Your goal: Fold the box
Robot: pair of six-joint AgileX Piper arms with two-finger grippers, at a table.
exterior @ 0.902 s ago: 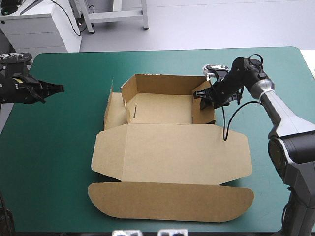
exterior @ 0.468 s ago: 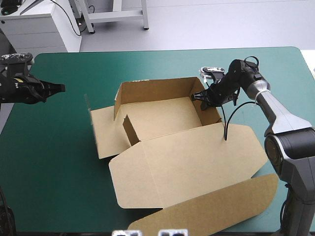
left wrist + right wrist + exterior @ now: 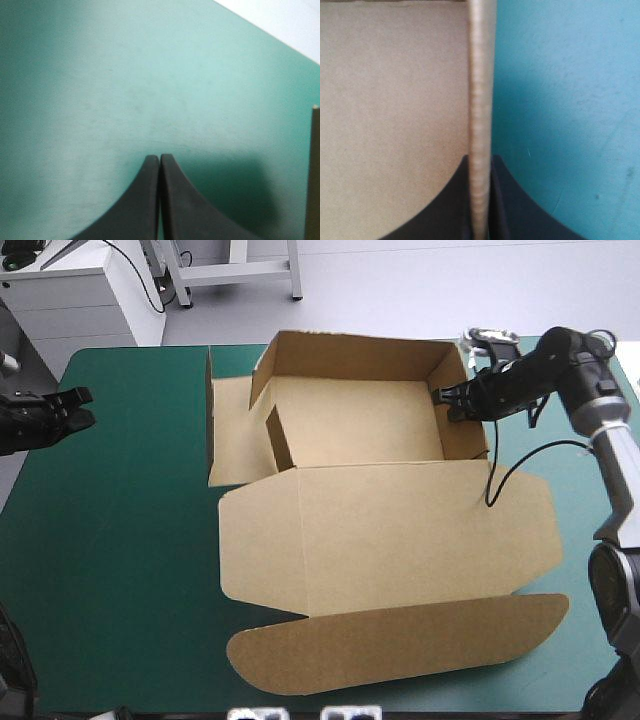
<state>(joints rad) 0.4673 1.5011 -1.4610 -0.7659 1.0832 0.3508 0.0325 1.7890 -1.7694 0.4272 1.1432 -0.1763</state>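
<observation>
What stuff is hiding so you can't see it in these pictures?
1. High view: the arm behind the left end effector is cut off by the picture's side edge.
2. Left wrist view: only a thin strip of the box shows; the edge cuts off the rest.
3. Right wrist view: the wall pinched in the right end effector is so close that the rest of the box's shape cannot be read.

The right gripper (image 3: 447, 400) has dragged the box (image 3: 350, 425) farther back and rightward.
</observation>
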